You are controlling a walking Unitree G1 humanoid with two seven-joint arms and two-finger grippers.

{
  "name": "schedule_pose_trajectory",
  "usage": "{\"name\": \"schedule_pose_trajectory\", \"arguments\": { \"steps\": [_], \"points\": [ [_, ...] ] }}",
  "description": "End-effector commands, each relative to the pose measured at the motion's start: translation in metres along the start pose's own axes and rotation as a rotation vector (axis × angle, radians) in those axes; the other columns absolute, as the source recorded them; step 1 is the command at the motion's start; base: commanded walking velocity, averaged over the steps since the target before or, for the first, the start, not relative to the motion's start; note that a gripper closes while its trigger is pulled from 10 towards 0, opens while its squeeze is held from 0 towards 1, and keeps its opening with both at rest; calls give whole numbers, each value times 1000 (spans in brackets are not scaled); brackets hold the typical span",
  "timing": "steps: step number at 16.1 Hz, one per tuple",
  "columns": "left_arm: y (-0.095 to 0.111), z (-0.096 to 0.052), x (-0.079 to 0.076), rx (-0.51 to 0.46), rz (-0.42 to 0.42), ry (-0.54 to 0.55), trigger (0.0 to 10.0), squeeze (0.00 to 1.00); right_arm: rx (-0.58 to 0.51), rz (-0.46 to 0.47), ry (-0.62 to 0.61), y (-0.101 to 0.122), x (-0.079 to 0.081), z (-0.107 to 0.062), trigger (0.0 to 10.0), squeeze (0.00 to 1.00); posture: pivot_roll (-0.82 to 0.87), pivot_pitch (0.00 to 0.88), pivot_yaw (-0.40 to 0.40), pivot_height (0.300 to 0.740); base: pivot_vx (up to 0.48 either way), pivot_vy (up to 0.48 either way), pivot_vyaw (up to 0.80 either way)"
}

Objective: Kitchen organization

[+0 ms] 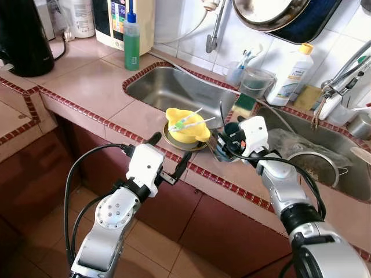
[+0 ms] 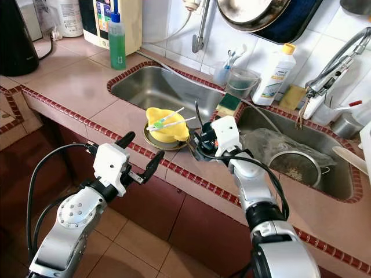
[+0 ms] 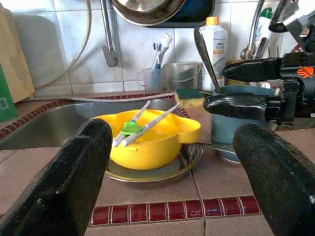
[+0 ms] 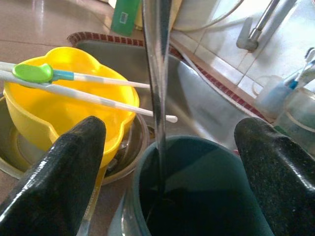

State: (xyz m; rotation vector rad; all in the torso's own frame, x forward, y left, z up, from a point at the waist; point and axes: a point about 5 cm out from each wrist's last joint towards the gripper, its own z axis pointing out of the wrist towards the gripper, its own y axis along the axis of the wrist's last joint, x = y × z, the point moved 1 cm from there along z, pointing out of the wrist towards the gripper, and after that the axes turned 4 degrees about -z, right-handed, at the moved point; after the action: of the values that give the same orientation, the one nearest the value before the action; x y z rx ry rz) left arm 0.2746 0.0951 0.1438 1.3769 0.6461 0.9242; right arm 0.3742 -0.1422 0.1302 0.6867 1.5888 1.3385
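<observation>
The left end effector (image 1: 168,157), fingers spread and grasping nothing, hovers at the table's (image 1: 93,87) near edge, facing the yellow bowl (image 1: 186,128). That bowl sits on a metal plate (image 1: 171,141) and holds training chopsticks (image 1: 191,120). Just right, the right end effector (image 4: 162,147) straddles the teal cup (image 4: 197,196), unclenched; a spoon (image 4: 156,73) stands inside. Close squarely on the rim, lift straight, or the spoon may tip out.

Home kitchen. Tiled table (image 1: 93,87) w/ red trim, two steel sinks (image 1: 174,87) set in it, white wall tiles. Pan (image 1: 269,11) hangs above, dish soap bottle (image 1: 293,75) & sponge (image 1: 245,103) by taps (image 1: 342,78), toothbrush cup (image 1: 236,72), kettle (image 1: 26,37), yellow bowl (image 1: 186,128) on a plate.
</observation>
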Motion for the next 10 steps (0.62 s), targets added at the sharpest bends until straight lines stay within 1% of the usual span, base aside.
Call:
{"name": "schedule_pose_trajectory", "arguments": {
  "steps": [1, 2, 3, 4, 5, 6, 10],
  "points": [
    [6, 1, -5, -14, 9, -14, 10000, 0, -7, -12, -2, 5, -6, 2, 10000, 0, 94, 0, -162, 740, 0, 0, 0],
    [6, 1, -5, -12, 8, -11, 10000, 0, -10, -11, 6, 6, -6, 4, 9882, 0, 98, 0, -166, 740, 0, 0, 0],
    [6, 1, -5, -15, 8, -5, 10000, 0, -16, -15, 20, 8, -5, 7, 6863, 0, 104, 0, -171, 740, 0, 0, 0],
    [6, 1, -5, -16, 8, -4, 10000, 0, -18, -16, 23, 9, -5, 7, 6863, 0, 104, 0, -171, 740, 0, 0, 0],
    [7, 1, -5, -17, 6, 1, 10000, 0, -20, -19, 26, 12, -7, 10, 3255, 0, 108, 0, -176, 740, 0, 0, 0],
    [7, 1, -5, -18, 8, 3, 10000, 0, -23, -21, 33, 14, -7, 12, 0, 0, 112, 0, -178, 740, 0, 0, 0],
    [8, 0, -4, -21, 10, 15, 10000, 0, -31, -32, 41, 17, -7, 15, 0, 0, 120, 0, -184, 740, 0, 0, 0]
  ]
}}
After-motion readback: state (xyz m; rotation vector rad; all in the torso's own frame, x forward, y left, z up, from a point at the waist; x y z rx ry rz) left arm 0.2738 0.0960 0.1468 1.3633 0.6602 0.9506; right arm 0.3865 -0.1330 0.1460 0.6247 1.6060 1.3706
